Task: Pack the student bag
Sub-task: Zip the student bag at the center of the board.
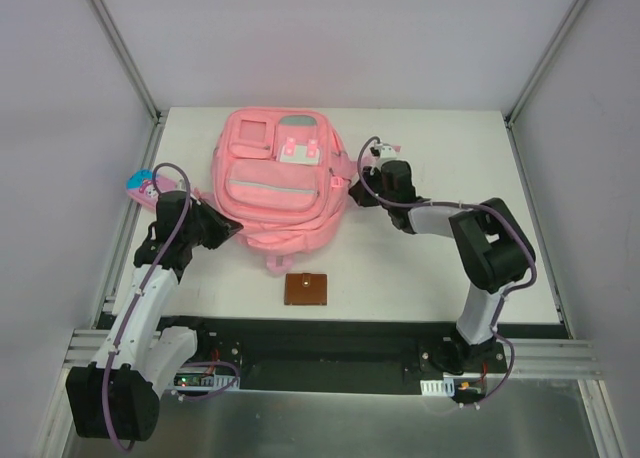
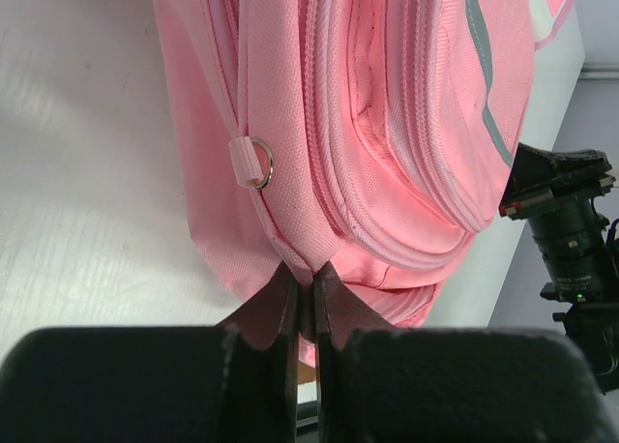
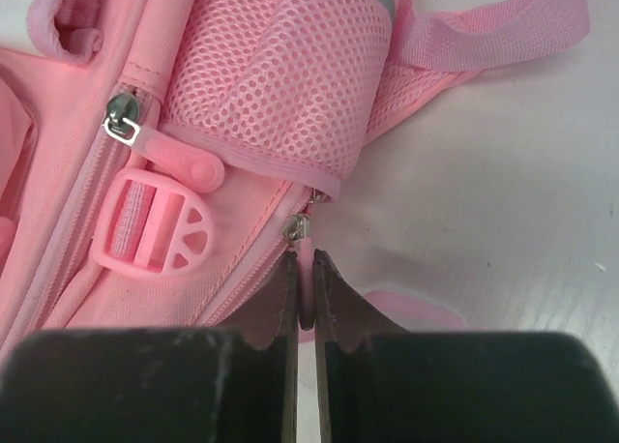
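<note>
Nearest the arms, a small brown wallet (image 1: 307,289) lies on the desk (image 1: 430,278) just in front of the student bag (image 1: 275,193), not touching it. The bag lies flat and front-up towards the far side of the desk, its pockets facing the overhead camera.

At the bag's near-left corner, the left gripper (image 2: 305,274) has its jaws pressed together on the pink fabric where the seams meet, a little below a metal D-ring (image 2: 257,162). At the bag's right side, the right gripper (image 3: 305,259) has its jaws all but together on a thin pale tab just under a zip slider (image 3: 297,228), beside the mesh side pocket (image 3: 280,66). This looks like a pinch on the zip pull, though the tab itself is mostly hidden.

Left of the bag, at the desk's edge, lies a pink-and-blue pencil case (image 1: 143,186).

Packing seems barely begun. The zips that show look closed, and both loose items are outside. Opening a compartment, loading them and zipping it up all appear to be left.
</note>
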